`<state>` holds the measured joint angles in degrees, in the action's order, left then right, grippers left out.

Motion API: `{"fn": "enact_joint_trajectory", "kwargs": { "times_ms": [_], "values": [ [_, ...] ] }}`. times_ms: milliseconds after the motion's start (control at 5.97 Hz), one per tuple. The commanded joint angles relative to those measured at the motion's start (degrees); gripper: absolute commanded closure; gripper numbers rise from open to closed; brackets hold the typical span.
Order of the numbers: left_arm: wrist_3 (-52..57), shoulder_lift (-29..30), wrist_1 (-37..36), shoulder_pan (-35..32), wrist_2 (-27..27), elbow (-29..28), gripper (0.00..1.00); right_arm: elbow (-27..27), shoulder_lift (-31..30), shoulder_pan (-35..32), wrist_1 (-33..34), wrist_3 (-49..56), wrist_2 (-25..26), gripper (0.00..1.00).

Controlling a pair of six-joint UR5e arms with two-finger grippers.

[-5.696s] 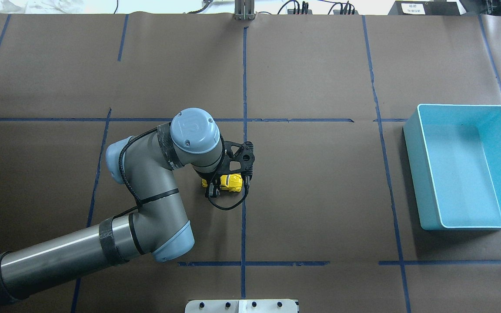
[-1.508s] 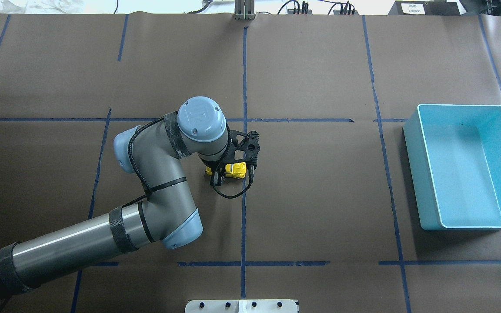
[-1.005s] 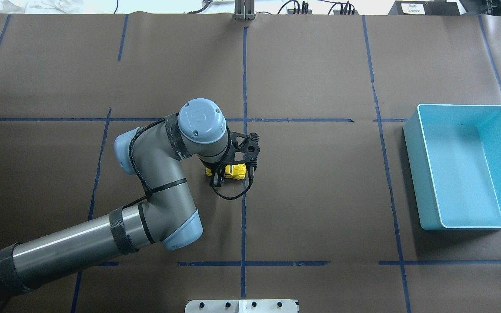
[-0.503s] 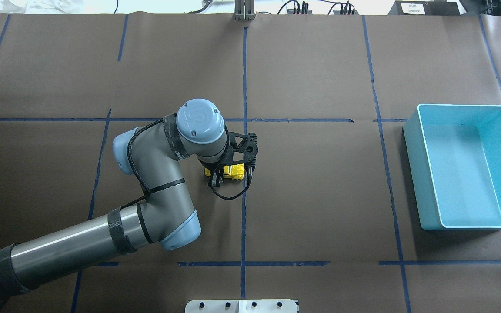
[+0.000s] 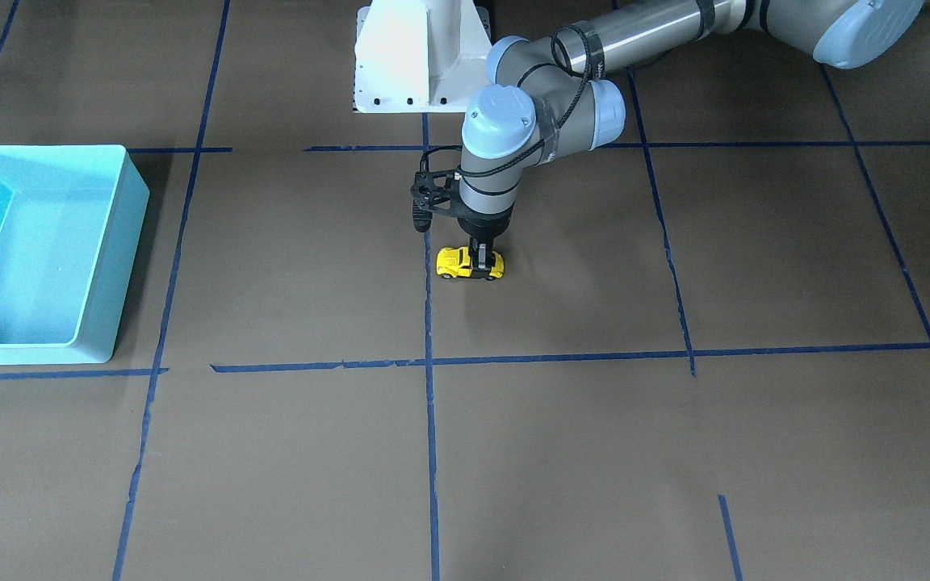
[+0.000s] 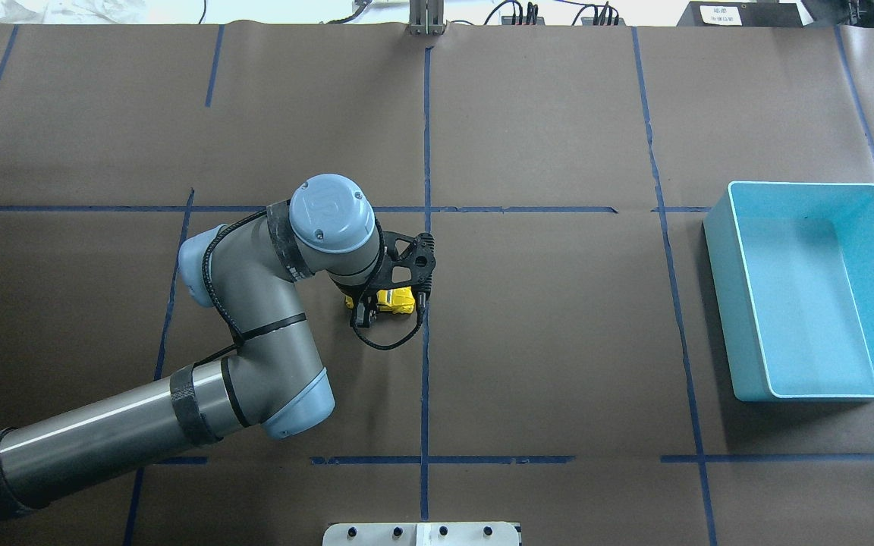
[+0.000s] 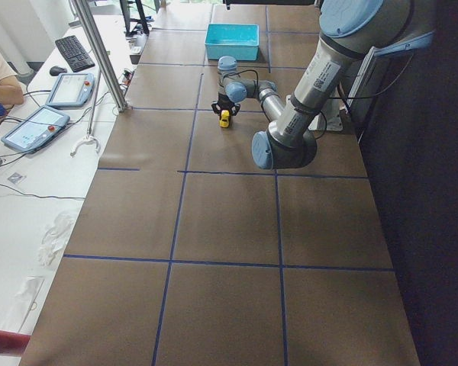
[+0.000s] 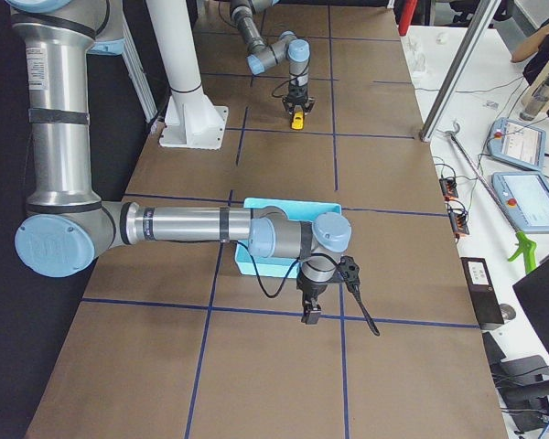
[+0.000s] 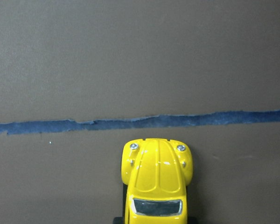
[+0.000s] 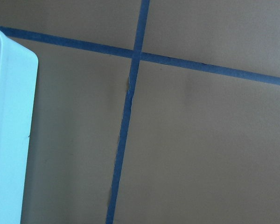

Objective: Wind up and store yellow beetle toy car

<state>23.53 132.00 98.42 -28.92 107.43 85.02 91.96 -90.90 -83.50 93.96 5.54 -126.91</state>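
Wrist view: yellow beetle toy car [image 9: 157,182] hood | front: left tool [image 5: 481,261] pinching it

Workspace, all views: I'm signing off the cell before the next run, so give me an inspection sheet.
Surface: brown-paper table with a blue tape grid.
Job's things: yellow beetle toy car wheels-down near the centre; turquoise bin stands apart at the robot's right end, nothing seen inside.
Clutter: nothing seen.
Grippers: left gripper shut on the car; right gripper hangs beside the bin, open or shut cannot be told.
Cables: black cable loops off the left wrist.
Surroundings: teach pendants, keyboard, a person's arm at side benches.
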Motion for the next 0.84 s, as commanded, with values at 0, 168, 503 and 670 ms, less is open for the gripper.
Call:
{"fn": "enact_joint_trajectory", "kwargs": {
  "times_ms": [0, 168, 503, 670],
  "values": [
    [0.0, -1.5, 0.0, -0.2, 0.1, 1.4, 0.59, -0.1, 0.0, 0.0, 0.0, -0.1, 0.1, 0.0],
    [0.0, -1.8, 0.0, -0.3, 0.1, 1.5, 0.59, -0.1, 0.0, 0.0, 0.0, -0.1, 0.1, 0.0],
    [0.1, -2.4, 0.1, -0.4, 0.1, 1.7, 0.59, -0.1, 0.0, 0.0, 0.0, -0.1, 0.1, 0.0],
    [0.1, -3.1, 0.2, -0.4, 0.1, 2.3, 0.59, -0.1, 0.1, 0.0, 0.0, -0.3, 0.2, 0.0]
  ]
}}
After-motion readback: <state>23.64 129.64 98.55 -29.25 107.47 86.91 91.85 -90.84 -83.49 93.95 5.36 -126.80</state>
